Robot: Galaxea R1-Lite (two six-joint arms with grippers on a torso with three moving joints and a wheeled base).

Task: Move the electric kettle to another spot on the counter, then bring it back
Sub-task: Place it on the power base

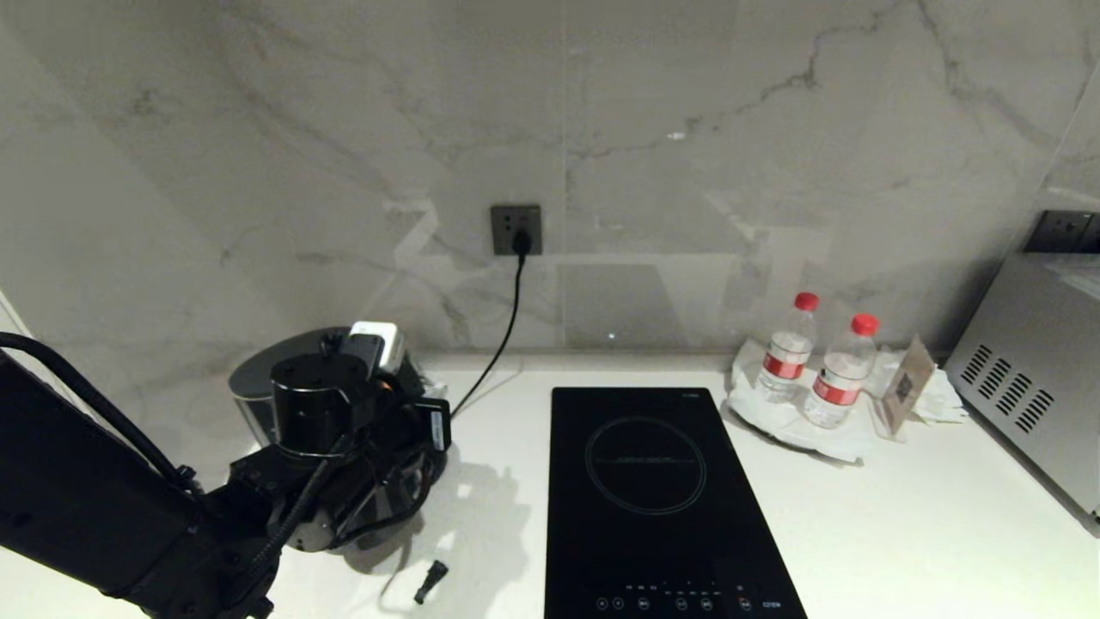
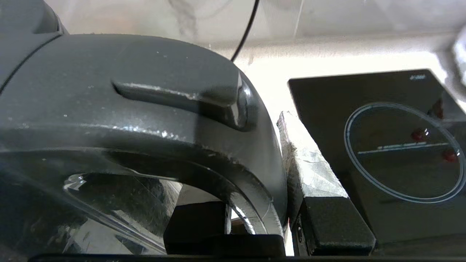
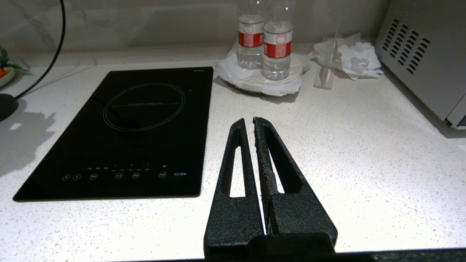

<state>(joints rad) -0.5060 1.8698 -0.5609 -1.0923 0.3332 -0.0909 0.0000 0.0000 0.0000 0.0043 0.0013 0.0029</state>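
Electric kettle [image 1: 258, 383]: counter's [image 1: 902, 524] nine-o'clock side, near the wall.
Left gripper [image 2: 287, 218]: clamped on kettle handle [image 2: 182, 120].
Right gripper [image 3: 253, 122]: fingers pressed together, empty.
Free room: three o'clock, before the hob [image 1: 653, 499].

Non-task clutter you have in view:
Black induction hob [image 1: 657, 499] centre; two red-capped water bottles [image 1: 816, 361] on a white plate to the right of its back corner, crumpled tissue [image 3: 355, 60] beside; steel appliance [image 1: 1031, 378] far right; cord [image 1: 507, 327] plugged into wall socket [image 1: 516, 229].
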